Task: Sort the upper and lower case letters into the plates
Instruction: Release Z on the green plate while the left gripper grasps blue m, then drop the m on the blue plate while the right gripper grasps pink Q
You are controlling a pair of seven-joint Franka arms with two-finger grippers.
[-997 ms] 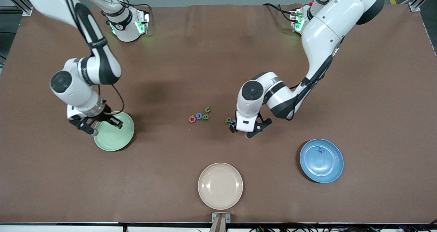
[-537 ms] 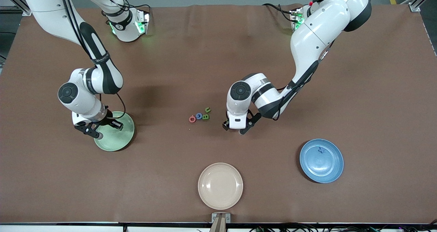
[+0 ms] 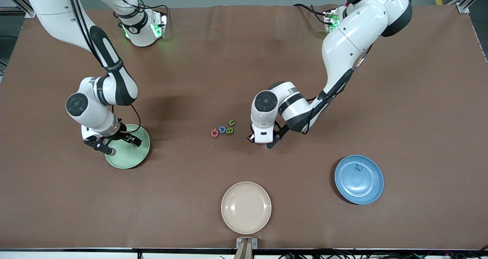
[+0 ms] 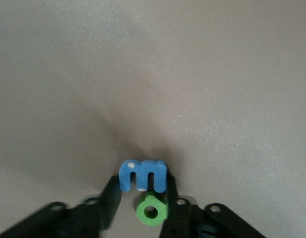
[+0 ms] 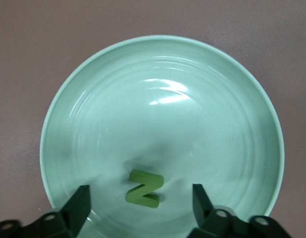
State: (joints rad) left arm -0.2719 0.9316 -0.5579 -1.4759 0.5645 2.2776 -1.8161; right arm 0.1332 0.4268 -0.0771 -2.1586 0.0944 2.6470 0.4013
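My left gripper (image 3: 261, 139) is down on the table at mid-table. In the left wrist view its fingers (image 4: 112, 194) are closing around a blue letter m (image 4: 143, 175). A green ringed letter (image 4: 152, 212) lies between the fingers too. My right gripper (image 3: 116, 143) is open low over the mint green plate (image 3: 129, 156). In the right wrist view a green Z (image 5: 144, 188) lies in that plate (image 5: 162, 74), between my open right gripper's fingers (image 5: 81, 201). The blue plate (image 3: 368, 188) holds a blue letter (image 3: 357, 167).
A red G (image 3: 215, 132), a blue letter (image 3: 222, 129), a green B (image 3: 229, 130) and a green u (image 3: 231, 122) lie clustered between the two grippers. A beige plate (image 3: 246, 207) sits nearest the front camera.
My left gripper has slid toward the right arm's end and now covers the blue and green letters that lay beside it. My right gripper has shifted slightly over the mint plate.
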